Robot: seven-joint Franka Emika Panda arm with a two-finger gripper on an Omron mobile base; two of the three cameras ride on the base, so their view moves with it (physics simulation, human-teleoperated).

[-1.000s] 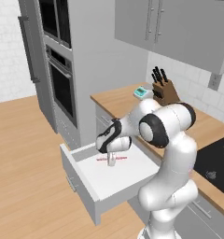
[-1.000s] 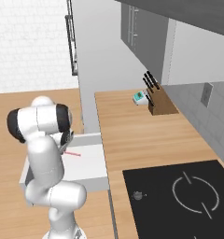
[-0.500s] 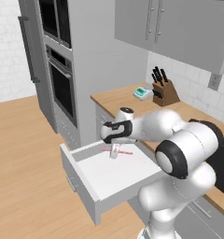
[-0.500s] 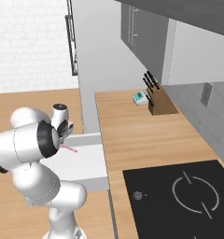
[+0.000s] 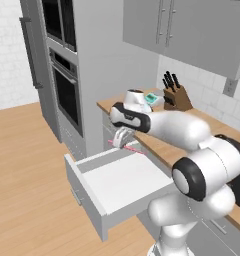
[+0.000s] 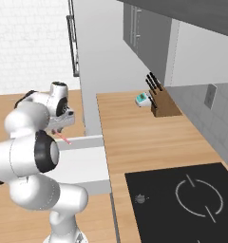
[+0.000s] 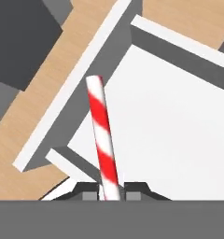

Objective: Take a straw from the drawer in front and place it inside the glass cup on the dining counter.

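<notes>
The straw (image 7: 102,135), striped red and white, stands up between my fingertips in the hand view. My gripper (image 5: 123,141) is shut on the straw (image 5: 135,149) and holds it roughly level just above the back of the open drawer (image 5: 89,197). From the right base view the gripper (image 6: 59,127) hangs over the drawer (image 6: 87,141) with the straw (image 6: 64,138) poking out below it. Beneath the straw lies the drawer's bare white floor (image 7: 174,135). The glass cup and the dining counter are out of view.
A wood counter (image 6: 135,137) runs behind the drawer and carries a knife block (image 5: 175,97) and a small white-teal device (image 5: 153,98). A black cooktop (image 6: 192,199) sits nearer the base. A wall oven (image 5: 67,95) stands left, grey cupboards (image 5: 192,30) overhead.
The gripper has risen out of the drawer with the straw in it and moved towards the drawer's back edge. The arm's elbow has swung round.
</notes>
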